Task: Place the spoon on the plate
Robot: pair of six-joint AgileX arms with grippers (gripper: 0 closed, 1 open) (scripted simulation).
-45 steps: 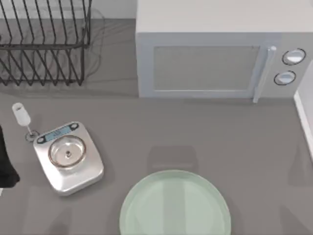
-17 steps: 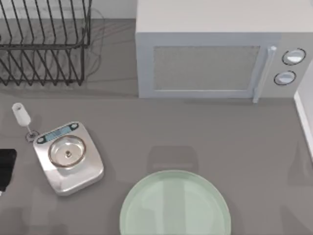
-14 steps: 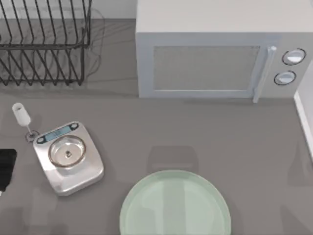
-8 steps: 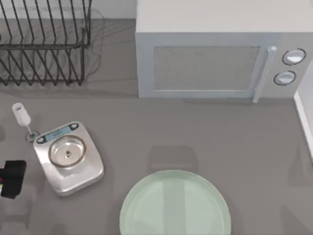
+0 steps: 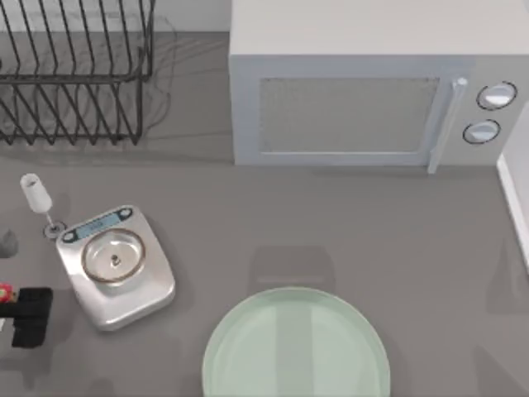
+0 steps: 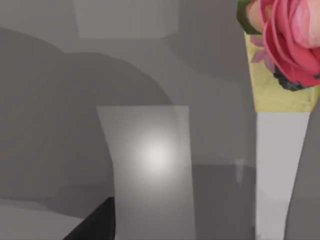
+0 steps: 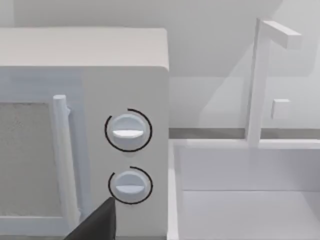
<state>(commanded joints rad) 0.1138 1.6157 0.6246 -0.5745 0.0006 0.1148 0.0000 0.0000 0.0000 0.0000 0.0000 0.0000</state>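
The counter (image 5: 347, 223) is plain mid grey. The plate (image 5: 296, 343) at its near edge is pale mint green with a glossy sheen. The spoon (image 5: 36, 198) by the left edge is white. The scale (image 5: 116, 266) beside it is silver, with a bluish display strip. The microwave (image 5: 364, 91) at the far edge is pale grey-white, its door panel finely speckled. The rack (image 5: 74, 70) in the far left corner is black wire. The left gripper (image 5: 29, 317) is black.

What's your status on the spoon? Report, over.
Left gripper at table's left edge, beside scale. Right arm parked, facing microwave. Spoon lies on table beyond scale, off plate. Scale stands between spoon and plate.
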